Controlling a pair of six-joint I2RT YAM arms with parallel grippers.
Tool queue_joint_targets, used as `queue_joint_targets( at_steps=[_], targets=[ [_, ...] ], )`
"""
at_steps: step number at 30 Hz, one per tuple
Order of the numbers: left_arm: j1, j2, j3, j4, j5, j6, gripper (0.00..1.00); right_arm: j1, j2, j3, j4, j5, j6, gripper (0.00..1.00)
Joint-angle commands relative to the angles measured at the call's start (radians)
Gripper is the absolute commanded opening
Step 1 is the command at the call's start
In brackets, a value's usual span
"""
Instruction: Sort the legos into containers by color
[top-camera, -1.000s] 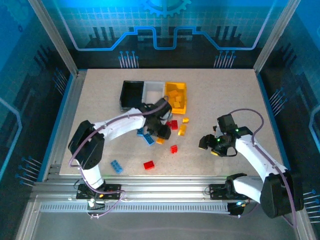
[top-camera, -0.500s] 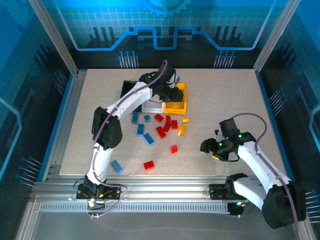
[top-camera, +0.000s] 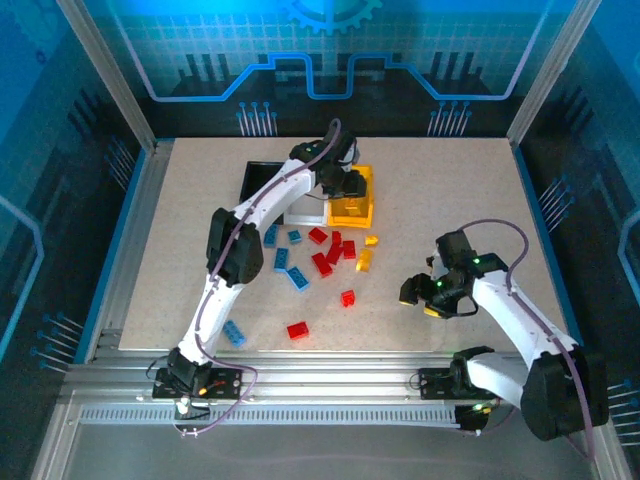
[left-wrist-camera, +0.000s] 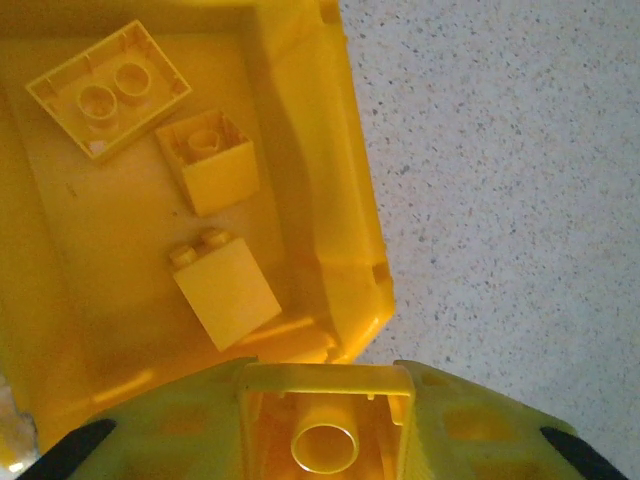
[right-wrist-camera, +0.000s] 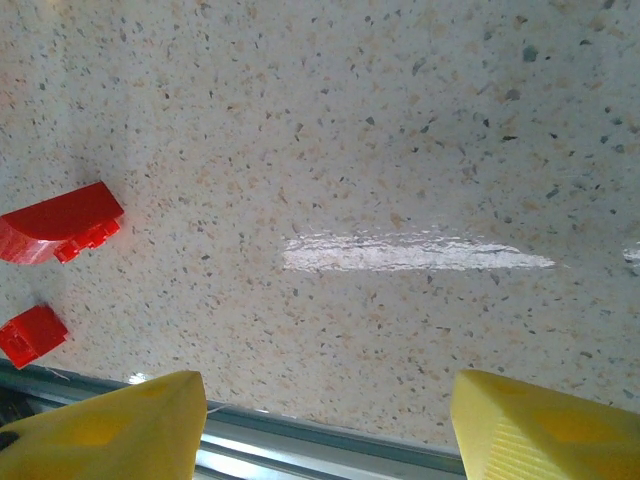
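My left gripper (top-camera: 340, 186) hangs over the yellow bin (top-camera: 357, 211) at the right end of the bin row. It is shut on a yellow brick (left-wrist-camera: 325, 425), whose hollow underside faces the wrist camera between the fingers (left-wrist-camera: 160, 440). Below it the yellow bin (left-wrist-camera: 330, 150) holds three yellow bricks (left-wrist-camera: 225, 290). The black bin (top-camera: 262, 180) is on the left and the white bin (top-camera: 301, 212) is partly hidden by the arm. My right gripper (top-camera: 425, 292) is open over bare table, its fingertips (right-wrist-camera: 110, 425) wide apart with nothing between them.
Loose bricks lie in front of the bins: red ones (top-camera: 322, 262), blue ones (top-camera: 283, 258) and yellow ones (top-camera: 364, 260). A red brick (top-camera: 298, 330) and a blue brick (top-camera: 234, 333) sit near the front edge. Two red bricks (right-wrist-camera: 60, 222) lie left of my right gripper.
My left arm has swung from the loose pile up to the yellow bin, carrying a yellow brick taken from the pile. The right gripper has barely shifted.
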Motion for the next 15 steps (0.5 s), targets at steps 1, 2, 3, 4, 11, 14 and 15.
queue_joint_targets(
  at_steps=[1,2,3,4,11,14,15],
  targets=[
    [0.012,0.035,0.051,-0.021,-0.011,-0.011,0.36,-0.019,0.024,0.040,-0.037,-0.020,-0.033,0.67],
    [0.015,0.039,0.053,-0.020,-0.009,-0.015,0.38,-0.018,0.029,0.044,-0.038,-0.017,-0.037,0.67],
    [0.016,0.041,0.053,-0.017,-0.007,-0.018,0.41,-0.018,0.035,0.044,-0.034,-0.017,-0.039,0.67],
    [0.017,0.044,0.053,-0.015,-0.005,-0.023,0.44,-0.018,0.039,0.045,-0.029,-0.018,-0.038,0.67],
    [0.018,0.023,0.036,0.000,0.008,-0.040,0.70,-0.018,0.063,0.032,0.010,-0.039,-0.024,0.67],
    [0.014,-0.034,-0.032,0.028,0.010,-0.042,0.76,-0.018,0.075,0.045,0.006,-0.039,-0.031,0.67],
    [0.012,-0.060,-0.065,0.043,0.010,-0.041,0.78,-0.018,0.082,0.052,0.005,-0.039,-0.033,0.67]
  ],
)
